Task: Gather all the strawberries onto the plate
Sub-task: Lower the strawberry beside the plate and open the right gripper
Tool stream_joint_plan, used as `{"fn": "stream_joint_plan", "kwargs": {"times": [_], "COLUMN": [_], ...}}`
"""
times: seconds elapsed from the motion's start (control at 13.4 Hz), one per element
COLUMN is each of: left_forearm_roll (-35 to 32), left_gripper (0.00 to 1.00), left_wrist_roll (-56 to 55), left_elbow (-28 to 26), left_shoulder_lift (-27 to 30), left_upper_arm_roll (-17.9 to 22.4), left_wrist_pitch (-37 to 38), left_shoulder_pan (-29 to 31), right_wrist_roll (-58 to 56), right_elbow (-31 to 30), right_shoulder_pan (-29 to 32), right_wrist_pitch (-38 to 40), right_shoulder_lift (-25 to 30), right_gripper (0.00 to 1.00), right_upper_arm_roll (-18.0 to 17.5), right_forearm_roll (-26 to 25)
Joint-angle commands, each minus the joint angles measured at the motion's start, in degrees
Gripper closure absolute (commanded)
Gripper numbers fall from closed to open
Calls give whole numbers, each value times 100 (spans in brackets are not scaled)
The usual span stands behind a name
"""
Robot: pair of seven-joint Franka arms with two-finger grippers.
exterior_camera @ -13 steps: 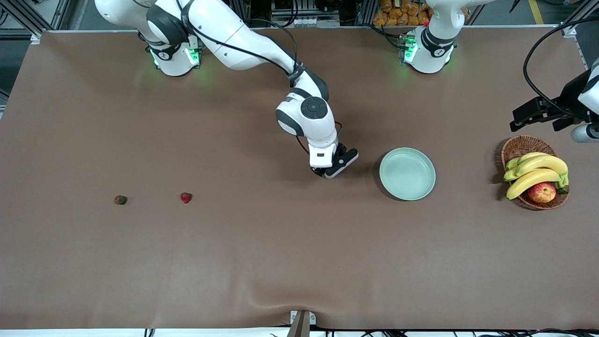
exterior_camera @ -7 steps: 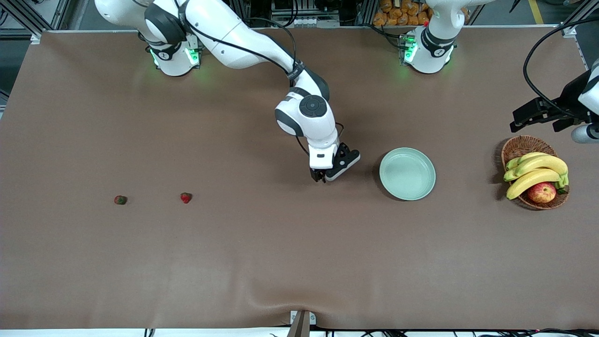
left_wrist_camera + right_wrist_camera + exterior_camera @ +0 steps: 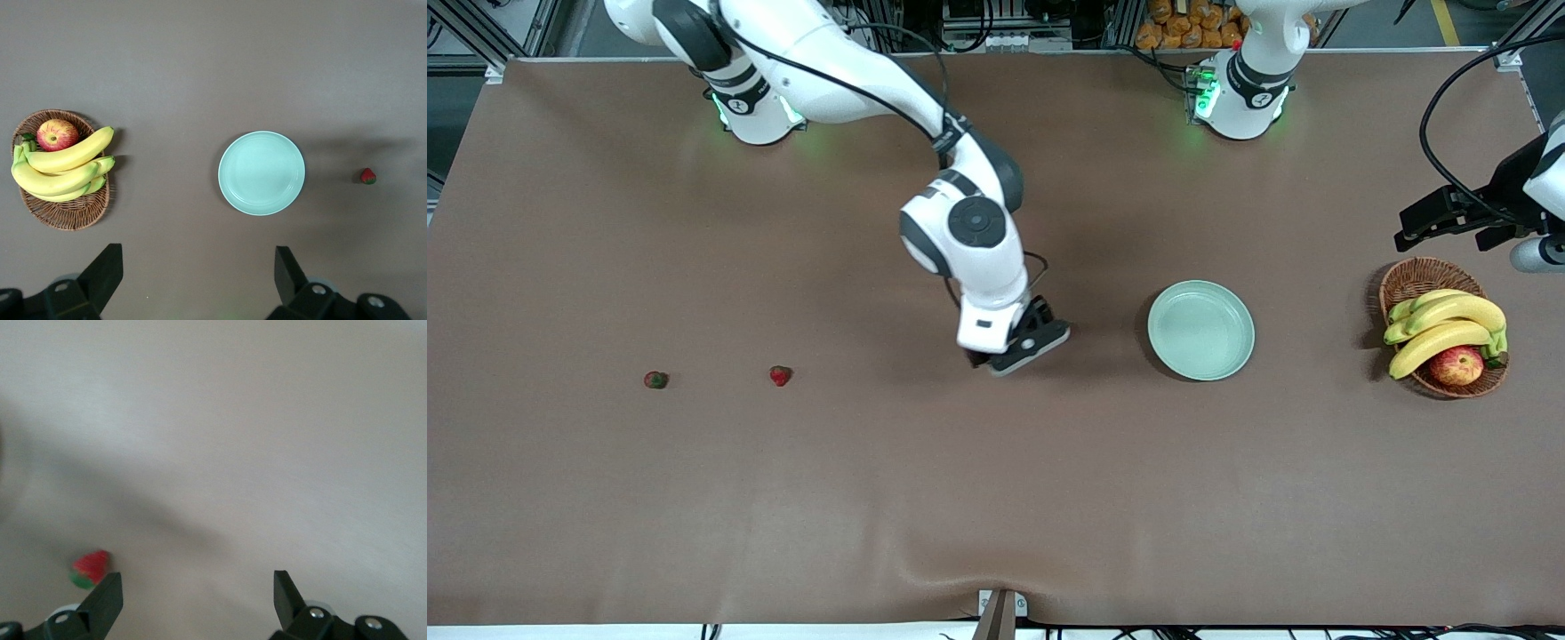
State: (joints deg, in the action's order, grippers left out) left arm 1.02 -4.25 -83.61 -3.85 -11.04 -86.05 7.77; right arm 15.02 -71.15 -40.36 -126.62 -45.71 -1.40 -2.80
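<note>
The mint-green plate (image 3: 1200,331) lies empty mid-table and also shows in the left wrist view (image 3: 261,173). Two strawberries (image 3: 780,376) (image 3: 655,380) lie toward the right arm's end. The third strawberry (image 3: 90,569) lies just outside one of the right fingertips (image 3: 107,590). It also shows beside the plate in the left wrist view (image 3: 367,176), and the right hand hides it in the front view. My right gripper (image 3: 1000,358) (image 3: 197,600) is open and empty, low over bare table. My left gripper (image 3: 1449,215) (image 3: 198,273) is open and empty, waiting high over the table by the basket.
A brown wicker basket (image 3: 1414,277) with bananas (image 3: 1445,324) and a red-yellow apple (image 3: 1456,365) stands at the left arm's end of the table, also in the left wrist view (image 3: 63,213). The tablecloth has a ripple at the near edge.
My right arm has swung away from the plate toward its own end of the table, with the hand now lower in the front view. The two visible strawberries, the plate and the left arm have not moved.
</note>
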Motion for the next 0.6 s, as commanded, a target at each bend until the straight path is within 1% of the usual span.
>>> {"fn": "stream_joint_plan", "kwargs": {"times": [0.0, 0.22, 0.37, 0.52], "left_forearm_roll": [12, 12, 12, 12], "left_gripper": [0, 0, 0, 0], "left_wrist_roll": [91, 91, 91, 91], "left_elbow": [82, 73, 73, 73], "left_shoulder_lift": [-37, -37, -37, -37], "left_upper_arm_roll": [-13, -13, -13, -13], "left_wrist_pitch": [-17, -17, -17, -17], "left_shoulder_pan": [-4, -4, -4, -4], "right_wrist_roll": [-17, 0, 53, 53], "right_elbow": [-127, -136, -136, -136], "right_shoulder_pan": [554, 1195, 1740, 2302], "right_wrist_pitch": [724, 1533, 1841, 1974], "right_shoulder_lift": [465, 738, 774, 774], "right_gripper": [0, 0, 0, 0], "right_upper_arm_roll": [-88, -79, -79, -79], "right_forearm_roll": [-10, -19, -36, -54]}}
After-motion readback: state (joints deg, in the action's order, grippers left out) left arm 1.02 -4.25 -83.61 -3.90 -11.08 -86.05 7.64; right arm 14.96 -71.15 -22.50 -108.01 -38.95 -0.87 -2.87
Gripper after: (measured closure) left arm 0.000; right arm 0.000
